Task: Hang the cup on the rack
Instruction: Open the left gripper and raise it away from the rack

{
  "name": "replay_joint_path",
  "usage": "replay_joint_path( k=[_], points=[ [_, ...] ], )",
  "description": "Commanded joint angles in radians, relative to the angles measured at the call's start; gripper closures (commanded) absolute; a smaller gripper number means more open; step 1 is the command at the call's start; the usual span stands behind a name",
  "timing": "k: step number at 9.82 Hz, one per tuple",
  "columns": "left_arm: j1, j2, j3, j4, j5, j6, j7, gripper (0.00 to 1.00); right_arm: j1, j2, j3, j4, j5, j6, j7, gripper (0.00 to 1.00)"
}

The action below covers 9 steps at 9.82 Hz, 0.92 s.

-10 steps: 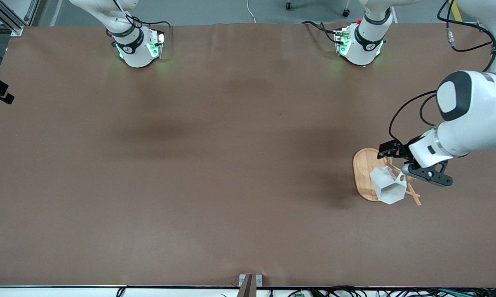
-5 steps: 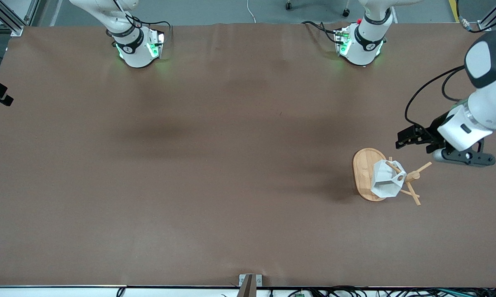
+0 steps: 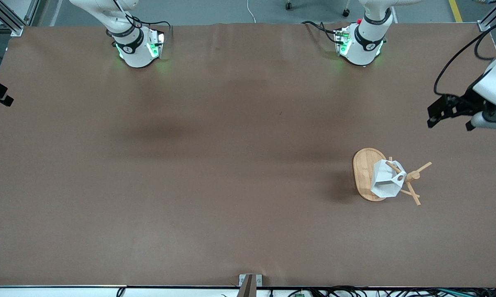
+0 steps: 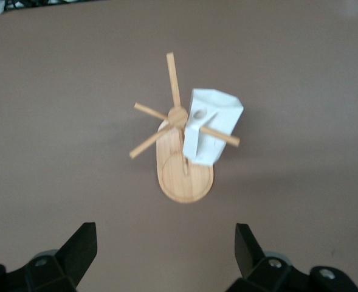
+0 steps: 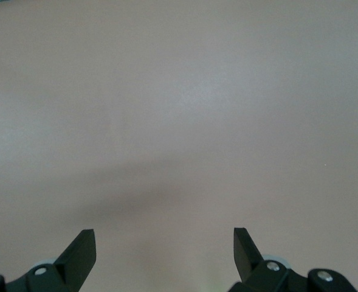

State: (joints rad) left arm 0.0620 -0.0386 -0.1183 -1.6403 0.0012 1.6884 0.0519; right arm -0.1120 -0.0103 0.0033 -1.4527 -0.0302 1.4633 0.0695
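One cup [image 3: 386, 183] and one rack [image 3: 367, 175] are out on the brown tabletop [image 3: 215, 165], down toward the left arm's end. The white faceted cup hangs on the rack, one slanted peg passing through the hole in its handle tab, its body tipped over the oval bamboo base. From the left wrist camera I count four pegs fanning from the central post, with the cup [image 4: 210, 126] on one of them and the rack [image 4: 182, 164] standing upright.

Two tools are in play. The left tool [image 4: 165, 252] is up in the air over bare tabletop near the edge, apart from the rack, its fingers spread wide and holding nothing; the front camera catches only part of it [image 3: 458, 113]. The right tool [image 5: 165, 255] appears partly at the left edge of the front camera's view and in its own wrist camera, fingers also wide and empty over plain brown tabletop, waiting.
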Motion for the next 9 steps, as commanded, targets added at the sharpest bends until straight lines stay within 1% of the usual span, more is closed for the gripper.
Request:
replay_joint_path(
  k=[1, 3, 7, 9],
  points=[
    [-0.059, -0.016, 0.043, 0.022, 0.019, -0.167, -0.042, 0.0, -0.011, 0.001, 0.009, 0.005, -0.001, -0.004, 0.012, 0.0],
    [-0.071, -0.052, 0.036, 0.017, 0.019, -0.219, -0.133, 0.0, -0.011, 0.001, 0.009, 0.005, -0.001, -0.004, 0.012, 0.0],
    [-0.083, -0.047, 0.019, 0.025, 0.02, -0.223, -0.135, 0.0, -0.011, 0.001, 0.009, 0.005, -0.001, 0.0, 0.012, 0.0],
    [-0.082, -0.05, 0.022, 0.027, 0.019, -0.225, -0.13, 0.0, -0.011, 0.001, 0.009, 0.003, -0.001, -0.006, 0.012, 0.0]
  ],
)
